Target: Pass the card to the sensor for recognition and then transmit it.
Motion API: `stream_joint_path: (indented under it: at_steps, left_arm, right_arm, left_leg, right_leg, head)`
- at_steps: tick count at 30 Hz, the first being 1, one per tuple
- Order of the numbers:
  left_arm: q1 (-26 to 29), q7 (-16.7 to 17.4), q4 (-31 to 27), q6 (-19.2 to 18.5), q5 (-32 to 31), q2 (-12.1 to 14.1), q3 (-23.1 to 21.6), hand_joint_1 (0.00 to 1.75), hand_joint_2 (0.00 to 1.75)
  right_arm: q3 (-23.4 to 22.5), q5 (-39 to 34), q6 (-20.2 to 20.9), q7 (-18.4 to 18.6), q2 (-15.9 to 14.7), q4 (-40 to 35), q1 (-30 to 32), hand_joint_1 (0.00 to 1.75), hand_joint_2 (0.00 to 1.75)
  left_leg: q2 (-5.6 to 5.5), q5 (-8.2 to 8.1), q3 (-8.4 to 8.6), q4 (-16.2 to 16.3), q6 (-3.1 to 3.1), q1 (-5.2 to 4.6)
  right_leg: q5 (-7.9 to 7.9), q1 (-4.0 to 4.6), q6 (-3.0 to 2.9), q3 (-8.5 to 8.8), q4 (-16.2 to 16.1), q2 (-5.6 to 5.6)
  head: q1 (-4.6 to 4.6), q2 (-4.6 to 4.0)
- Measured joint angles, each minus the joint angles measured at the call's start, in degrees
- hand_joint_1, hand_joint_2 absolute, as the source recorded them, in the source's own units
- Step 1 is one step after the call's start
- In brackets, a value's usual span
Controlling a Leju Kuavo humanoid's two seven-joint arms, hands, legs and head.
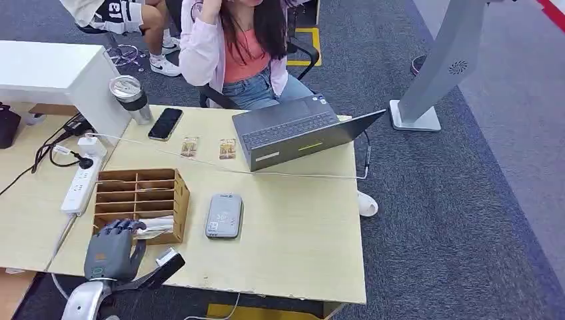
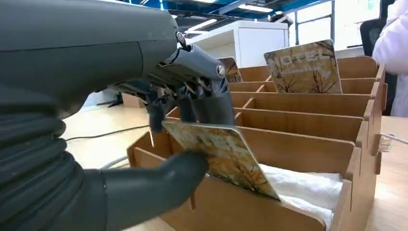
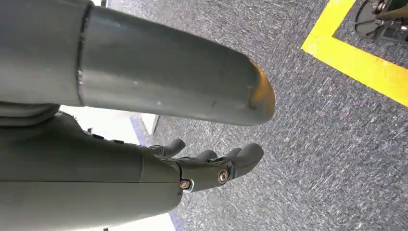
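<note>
My left hand (image 1: 113, 248) is at the near end of the wooden card rack (image 1: 141, 200) on the table. It pinches a yellow leaf-printed card (image 2: 223, 156) between thumb and fingers, over the rack's nearest slot, which has white padding in it. Another card (image 2: 303, 67) stands upright in a slot farther along the rack. The grey card sensor (image 1: 224, 215) lies flat just right of the rack. Two more cards (image 1: 208, 147) lie near the laptop. My right hand (image 3: 211, 166) hangs above the carpet, fingers loosely apart and holding nothing.
A person sits behind an open laptop (image 1: 303, 132) at the far side of the table. A black phone (image 1: 165, 123), a steel tumbler (image 1: 131, 98) and a power strip (image 1: 80, 187) with cables lie at the left. A thin cable (image 1: 293, 175) crosses the table.
</note>
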Motion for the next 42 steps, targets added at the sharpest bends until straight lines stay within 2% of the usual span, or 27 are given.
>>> stream_joint_path:
  at_steps: [24,29,34,42]
  left_arm:
    - [-0.4,-1.3,0.4,0.7,1.0,0.5,0.0,1.75,1.75]
    - [-2.0,-2.8,-0.6,2.1,0.9,0.7,0.0,1.75,1.75]
    - [-5.0,-3.0,-1.9,1.6,0.9,1.0,0.0,1.75,1.75]
    - [-5.4,-3.1,-2.7,1.6,0.9,1.3,0.0,1.75,1.75]
  right_arm:
    - [-0.3,0.4,0.1,-0.2,0.0,0.0,0.0,0.0,0.0]
    - [-0.4,1.0,0.1,-0.4,0.0,0.0,0.0,0.0,0.0]
    - [-0.8,1.2,0.2,-0.7,0.0,0.0,-0.1,0.0,0.0]
    - [-1.2,1.3,0.2,-0.7,0.0,0.0,-0.1,0.0,0.0]
  left_leg:
    - [0.0,0.0,0.01,0.0,0.0,0.0]
    - [0.0,0.03,0.01,0.0,0.02,0.0]
    - [-0.01,0.03,0.02,0.0,0.02,0.0]
    - [-0.01,0.03,0.02,0.0,0.02,0.0]
  right_leg:
    - [0.0,0.0,0.0,0.0,0.0,0.0]
    - [0.01,0.0,0.0,-0.01,0.0,0.0]
    - [0.02,0.0,-0.01,0.03,0.0,-0.01]
    - [0.02,0.0,-0.01,0.0,0.0,0.0]
  head:
    - [0.0,0.0]
    - [0.0,0.0]
    - [0.0,0.0]
    - [0.0,0.0]
